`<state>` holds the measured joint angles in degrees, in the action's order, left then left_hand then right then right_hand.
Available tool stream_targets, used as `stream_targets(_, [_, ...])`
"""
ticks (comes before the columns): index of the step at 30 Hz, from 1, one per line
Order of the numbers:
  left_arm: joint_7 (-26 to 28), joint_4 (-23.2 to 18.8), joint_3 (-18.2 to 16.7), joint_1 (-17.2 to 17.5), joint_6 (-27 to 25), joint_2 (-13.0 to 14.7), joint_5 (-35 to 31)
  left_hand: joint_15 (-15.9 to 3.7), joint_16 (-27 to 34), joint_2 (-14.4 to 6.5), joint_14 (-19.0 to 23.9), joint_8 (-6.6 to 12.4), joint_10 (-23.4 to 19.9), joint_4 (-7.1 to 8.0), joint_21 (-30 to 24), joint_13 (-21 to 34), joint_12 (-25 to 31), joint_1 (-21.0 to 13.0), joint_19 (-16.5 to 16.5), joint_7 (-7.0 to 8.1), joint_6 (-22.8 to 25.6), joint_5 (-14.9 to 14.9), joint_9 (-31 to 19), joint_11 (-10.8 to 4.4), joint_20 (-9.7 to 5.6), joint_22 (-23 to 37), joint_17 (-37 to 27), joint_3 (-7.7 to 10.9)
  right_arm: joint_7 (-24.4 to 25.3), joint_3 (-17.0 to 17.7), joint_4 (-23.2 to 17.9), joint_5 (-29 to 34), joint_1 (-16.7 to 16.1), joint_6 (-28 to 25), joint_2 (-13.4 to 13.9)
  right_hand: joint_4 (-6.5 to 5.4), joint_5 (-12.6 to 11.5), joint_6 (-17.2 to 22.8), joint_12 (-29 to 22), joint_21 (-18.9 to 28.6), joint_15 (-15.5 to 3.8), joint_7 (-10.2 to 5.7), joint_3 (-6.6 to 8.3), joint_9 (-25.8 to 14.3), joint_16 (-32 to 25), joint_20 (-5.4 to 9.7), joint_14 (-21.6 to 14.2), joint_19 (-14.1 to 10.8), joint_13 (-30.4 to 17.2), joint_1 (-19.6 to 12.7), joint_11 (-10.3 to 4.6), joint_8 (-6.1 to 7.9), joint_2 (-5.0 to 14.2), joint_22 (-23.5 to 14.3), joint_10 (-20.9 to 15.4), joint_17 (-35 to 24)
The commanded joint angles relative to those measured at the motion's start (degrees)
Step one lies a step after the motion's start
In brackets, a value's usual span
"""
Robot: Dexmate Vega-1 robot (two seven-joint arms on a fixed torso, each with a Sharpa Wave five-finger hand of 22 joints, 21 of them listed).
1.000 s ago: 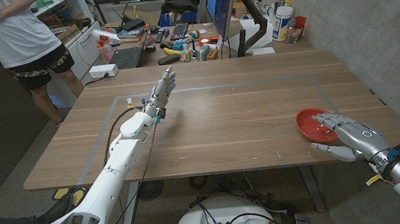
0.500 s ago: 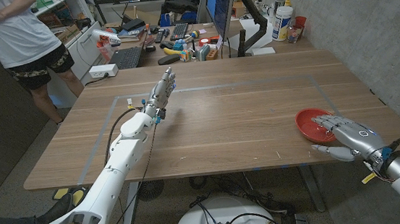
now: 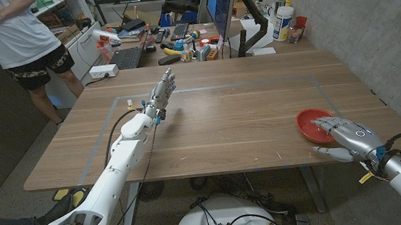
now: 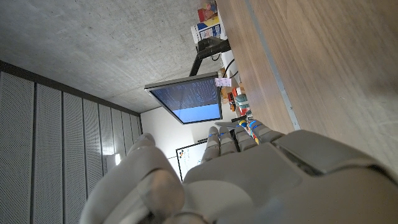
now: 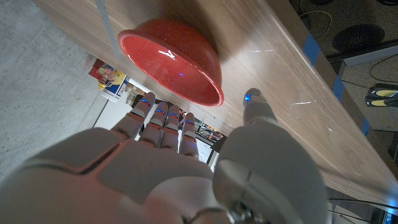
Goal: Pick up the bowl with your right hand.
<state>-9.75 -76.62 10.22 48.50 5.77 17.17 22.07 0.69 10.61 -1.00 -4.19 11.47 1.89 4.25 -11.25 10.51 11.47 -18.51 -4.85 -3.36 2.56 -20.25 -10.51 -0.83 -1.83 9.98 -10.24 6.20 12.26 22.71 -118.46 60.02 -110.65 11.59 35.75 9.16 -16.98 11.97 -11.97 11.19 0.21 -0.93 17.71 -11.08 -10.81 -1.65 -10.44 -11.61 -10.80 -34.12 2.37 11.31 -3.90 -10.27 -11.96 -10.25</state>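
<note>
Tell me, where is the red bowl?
In the head view the red bowl sits on the table's right side, near its front edge, just beyond the right hand.

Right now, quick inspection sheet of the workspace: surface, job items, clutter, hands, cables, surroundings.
Surface: wooden table with pale tape lines marking a rectangle.
Job's things: red bowl upright near the table's right front edge, nothing seen inside.
Clutter: nothing seen on the table besides the bowl.
Hands: right hand over the bowl's near rim, fingers extended above it, thumb apart beside it; no grip visible. Left hand open, raised above the table, fingers straight, holding nothing.
Cables: black cable loops beside the left forearm; another at the right wrist.
Surroundings: crowded desk with a monitor behind the table; person standing at far left; concrete wall at right.
</note>
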Motion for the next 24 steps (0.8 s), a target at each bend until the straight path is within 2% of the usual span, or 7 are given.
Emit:
stream_targets(1, [-0.4,1.4,-0.2,-0.4,0.5,-0.4,0.0,0.04,0.1,-0.1,-0.2,-0.12,0.4,0.11,-0.2,0.3,0.0,-0.6,-0.5,0.02,0.4,0.3,-0.2,-0.15,0.26,0.3,-0.3,-0.21,-1.6,-1.0,0.7,0.1,0.5,-1.1,1.9,-0.18,-0.3,-0.1,0.1,0.0,0.04,0.12,0.37,-0.1,0.1,-0.24,0.1,-0.2,-0.1,-0.7,-0.10,0.04,-0.09,-0.1,0.2,-0.3])
stream_targets(18, [-0.6,1.7,-0.6,-0.4,0.4,-0.5,0.0,0.07,0.1,-0.2,-0.3,-0.12,0.3,0.12,-0.2,0.3,0.0,-0.7,-0.5,-0.05,0.4,0.3,-0.2,-0.04,0.24,0.3,-0.3,-0.43,-2.3,-3.5,2.0,-1.4,2.4,-3.1,3.5,-0.34,-0.5,0.0,-0.1,0.1,-0.40,0.21,0.40,-0.1,-0.1,-0.27,-0.2,-0.2,-0.1,-0.9,-0.09,0.11,-0.14,-0.1,-0.1,-0.3])
stream_targets(24, [-0.8,2.1,-0.6,-0.5,0.3,-0.6,-0.1,0.06,0.1,-0.2,-0.3,-0.11,0.3,0.13,-0.2,0.3,0.0,-0.7,-0.5,0.02,0.4,0.3,-0.2,-0.15,0.27,0.3,-0.3,-0.50,-2.4,-4.0,2.5,-2.5,2.6,-3.5,4.2,-0.45,-0.5,0.4,-0.4,0.2,-1.44,0.22,0.42,-0.1,-0.3,-0.23,-0.9,-0.5,-0.1,-1.0,-0.31,0.29,-0.16,-0.1,-0.7,-0.3])
